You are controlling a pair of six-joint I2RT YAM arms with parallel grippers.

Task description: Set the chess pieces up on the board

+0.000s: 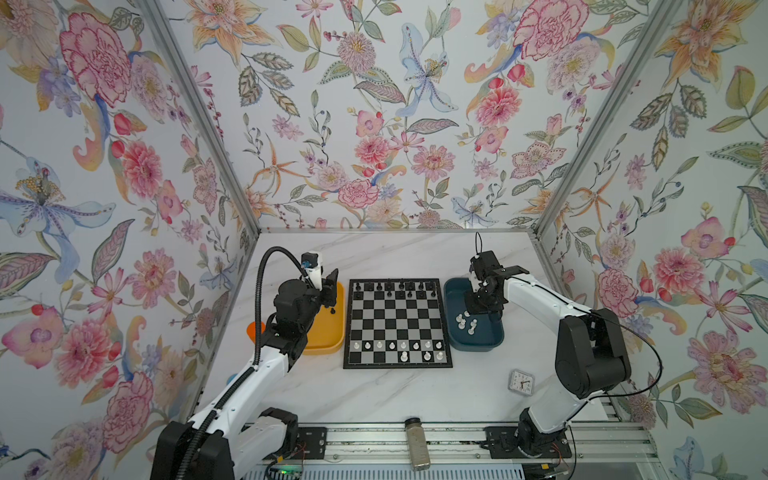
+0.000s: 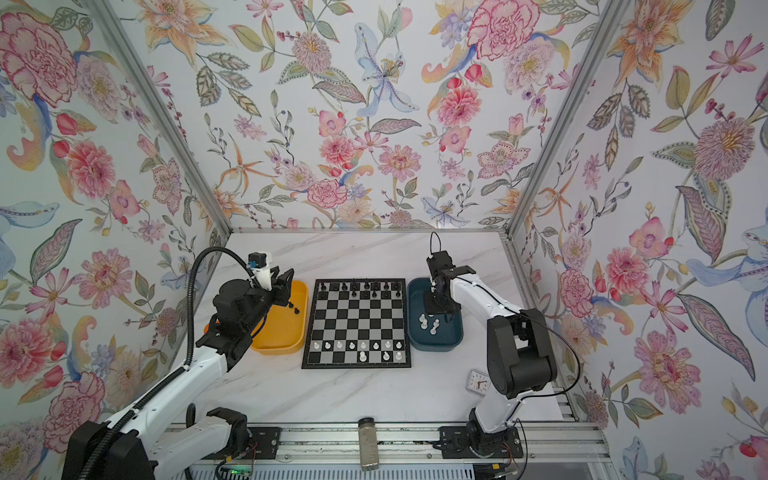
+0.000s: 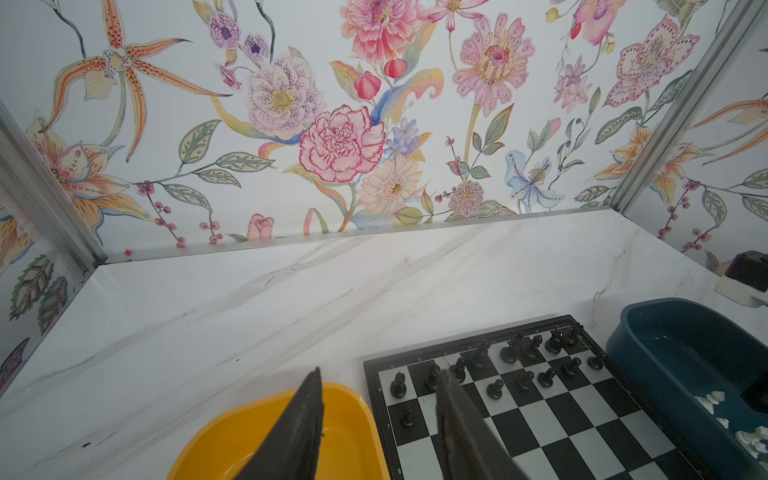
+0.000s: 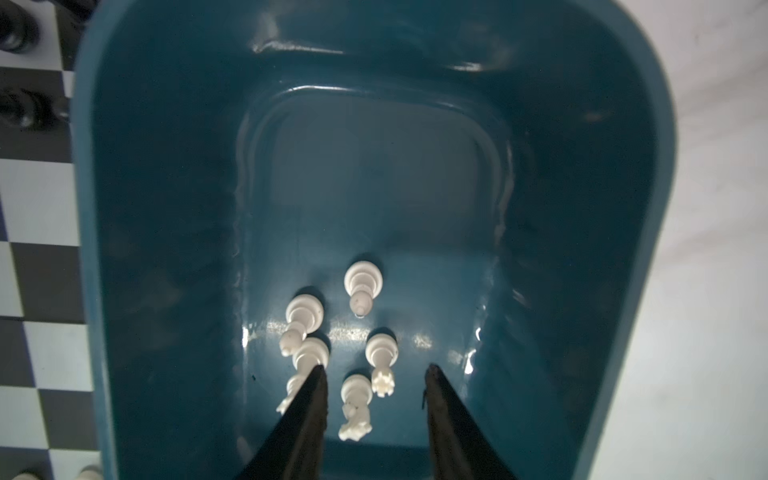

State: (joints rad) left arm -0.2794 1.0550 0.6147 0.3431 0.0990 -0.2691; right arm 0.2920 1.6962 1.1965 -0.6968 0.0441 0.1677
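The board [image 1: 397, 366] lies mid-table in both top views. Black chess pieces [image 1: 390, 286] fill its far rows and white ones [image 1: 399, 345] stand in its near rows. My left gripper [image 3: 381, 371] is open and empty, hovering over the far end of the yellow tray [image 1: 328, 336] beside the board's far left corner. Two black pieces [image 2: 293, 308] lie in that tray. My right gripper [image 4: 375, 367] is open, lowered into the dark blue tray [image 4: 166, 208] over several white pieces [image 4: 361, 282]. The white pieces lie below its fingers, untouched.
A small white clock [image 1: 521, 382] sits near the right arm's base. A glass jar [image 1: 417, 444] lies on the front rail. An orange object [image 1: 252, 332] shows behind the left arm. Flowered walls close the back and both sides.
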